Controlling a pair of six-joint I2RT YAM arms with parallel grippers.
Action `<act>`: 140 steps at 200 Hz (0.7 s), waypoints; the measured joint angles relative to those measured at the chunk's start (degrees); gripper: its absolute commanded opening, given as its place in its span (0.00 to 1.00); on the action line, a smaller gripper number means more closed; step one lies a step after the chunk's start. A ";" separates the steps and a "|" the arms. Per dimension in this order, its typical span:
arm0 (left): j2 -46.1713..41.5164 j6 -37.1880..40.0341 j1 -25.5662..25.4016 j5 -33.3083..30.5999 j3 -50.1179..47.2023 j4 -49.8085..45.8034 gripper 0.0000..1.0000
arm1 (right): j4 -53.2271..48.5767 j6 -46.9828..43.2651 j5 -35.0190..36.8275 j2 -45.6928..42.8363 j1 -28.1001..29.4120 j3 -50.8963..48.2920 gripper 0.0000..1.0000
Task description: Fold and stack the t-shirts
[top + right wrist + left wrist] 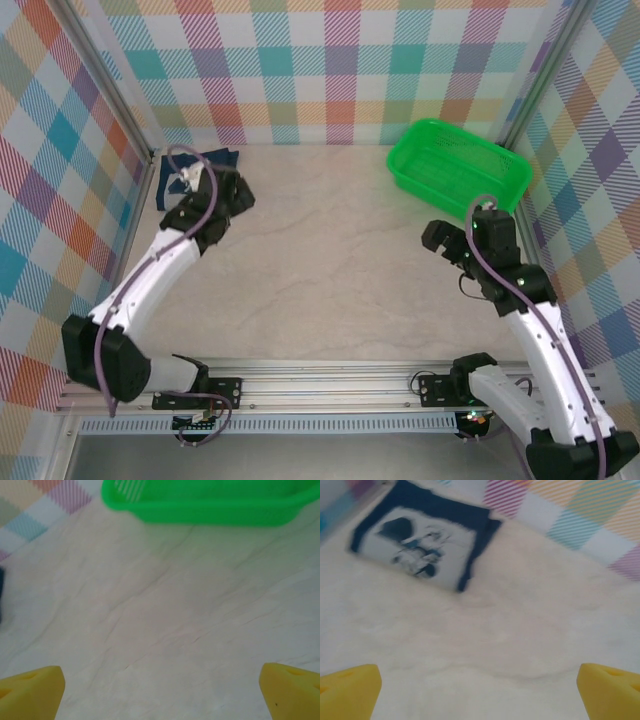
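A dark navy t-shirt (420, 540) lies folded in the far left corner of the table, its white and light-blue cartoon print facing up; from above the t-shirt (180, 172) is partly covered by my left arm. My left gripper (228, 200) hovers just in front of it, open, with nothing between its yellow fingertips (347, 690). My right gripper (448, 245) hangs over bare table at the right, also open and empty, its yellow fingertips (292, 690) wide apart.
A green plastic mesh basket (458, 165) stands at the back right, near the right gripper; the basket (210, 502) looks empty. Checked walls close in the table on three sides. The marbled tabletop (330, 260) lies bare between the arms.
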 measured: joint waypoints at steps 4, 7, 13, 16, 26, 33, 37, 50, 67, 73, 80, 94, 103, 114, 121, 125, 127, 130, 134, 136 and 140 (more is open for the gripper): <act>-1.81 0.50 -0.81 -1.95 -2.82 0.50 1.00 | 1.25 -1.42 1.86 -0.94 0.00 -1.60 1.00; -3.04 0.52 -1.27 -3.21 -4.66 0.52 1.00 | 2.12 -2.05 3.02 -1.53 -0.02 -2.84 1.00; -5.95 1.99 -2.10 -5.57 -9.09 1.73 1.00 | 4.44 -4.02 5.44 -2.67 -0.04 -5.99 1.00; -7.34 3.58 -2.47 -6.34 -11.15 2.47 1.00 | 5.51 -4.87 6.54 -3.10 -0.11 -7.50 1.00; -11.67 7.50 -2.91 -8.68 -18.08 5.57 1.00 | 9.62 -8.07 10.03 -4.39 -0.13 -13.31 1.00; -14.05 10.38 -2.54 -9.27 -22.60 8.07 1.00 | 13.11 -10.64 11.72 -4.98 -0.20 -17.53 1.00; -14.99 12.02 -2.14 -9.16 -24.85 9.49 1.00 | 14.99 -12.28 12.48 -5.16 -0.22 -19.85 1.00; -16.52 15.87 -0.66 -8.39 -31.91 14.67 1.00 | 21.68 -17.29 14.58 -4.74 -0.24 -27.28 1.00; -15.43 18.97 1.36 -6.16 -39.15 21.18 1.00 | 29.51 -22.45 15.52 -1.68 -0.28 -33.38 1.00; -14.23 19.56 2.01 -5.57 -40.52 23.10 1.00 | 31.93 -23.54 15.52 0.17 -0.33 -34.45 1.00; -12.09 20.15 2.84 -4.70 -41.40 25.46 1.00 | 34.82 -24.46 15.34 2.80 -0.35 -35.17 1.00; -6.29 22.27 4.55 -2.43 -41.66 31.80 1.00 | 41.03 -25.75 14.51 8.83 -0.70 -35.34 1.00; -2.45 23.58 5.57 -0.94 -41.29 35.93 1.00 | 44.63 -26.49 13.70 12.87 -0.87 -34.97 1.00; 1.62 24.68 6.64 0.92 -40.28 40.19 1.00 | 48.89 -27.30 12.76 17.11 -1.25 -34.47 1.00; 4.17 25.24 7.72 2.14 -39.28 42.69 1.00 | 51.87 -27.98 11.98 19.82 -1.53 -34.14 1.00; 5.70 25.55 8.50 2.71 -38.58 44.13 1.00 | 53.81 -28.35 11.52 21.49 -1.79 -33.94 1.00; 6.32 25.59 8.83 3.10 -38.18 44.87 1.00 | 54.69 -28.48 11.32 22.12 -1.90 -33.81 1.00; 7.32 25.86 9.42 3.50 -37.68 45.83 1.00 | 56.06 -28.68 11.10 23.26 -2.14 -33.64 1.00; 8.33 26.03 10.08 4.15 -36.96 46.73 1.00 | 57.75 -28.96 10.62 24.61 -2.47 -33.31 1.00; 8.96 26.21 10.47 4.46 -36.52 47.39 1.00 | 58.71 -29.14 10.47 25.40 -2.67 -33.11 1.00; 10.03 26.56 11.26 5.11 -35.78 48.54 1.00 | 60.48 -29.44 10.01 26.80 -3.06 -32.72 1.00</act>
